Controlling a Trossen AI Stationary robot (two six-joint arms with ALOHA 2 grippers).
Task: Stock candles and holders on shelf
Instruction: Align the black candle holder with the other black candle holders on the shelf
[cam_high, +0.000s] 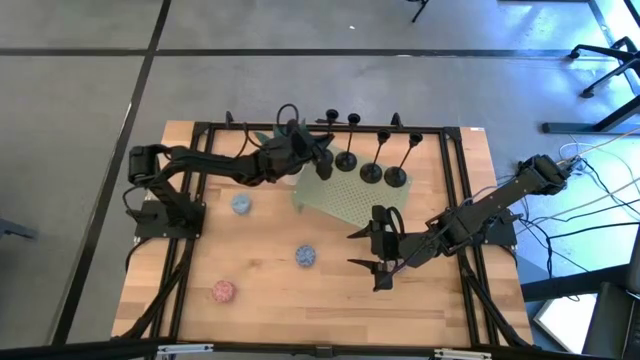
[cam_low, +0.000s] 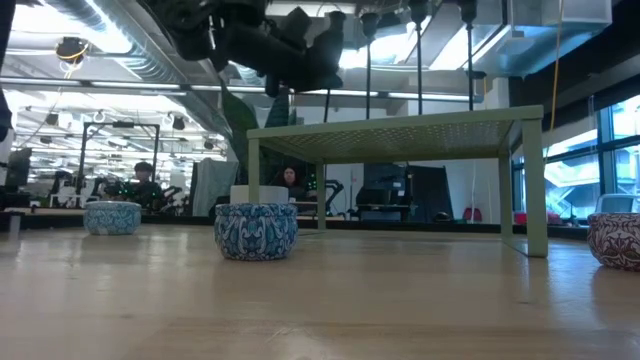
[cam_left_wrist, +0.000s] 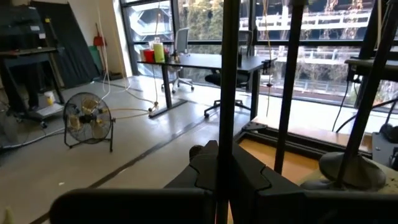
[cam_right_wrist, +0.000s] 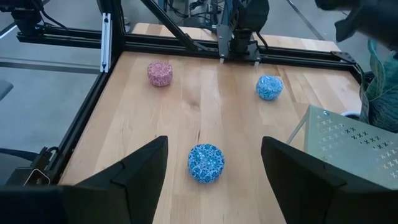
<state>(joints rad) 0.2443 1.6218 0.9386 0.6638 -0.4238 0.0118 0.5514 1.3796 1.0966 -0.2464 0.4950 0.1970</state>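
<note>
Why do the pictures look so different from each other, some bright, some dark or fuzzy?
Low view: ceiling lights glare behind the shelf, so the arms above show as dark shapes. Left wrist view: the held holder is a black silhouette against bright windows, and the nearby left gripper looks soft. Right wrist view: evenly lit, the blue candle sharp between the open right gripper fingers. High view: even light.

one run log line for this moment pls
left claw: shut on holder at shelf | right claw: open, pointed toward blue candle | holders on shelf: three
</note>
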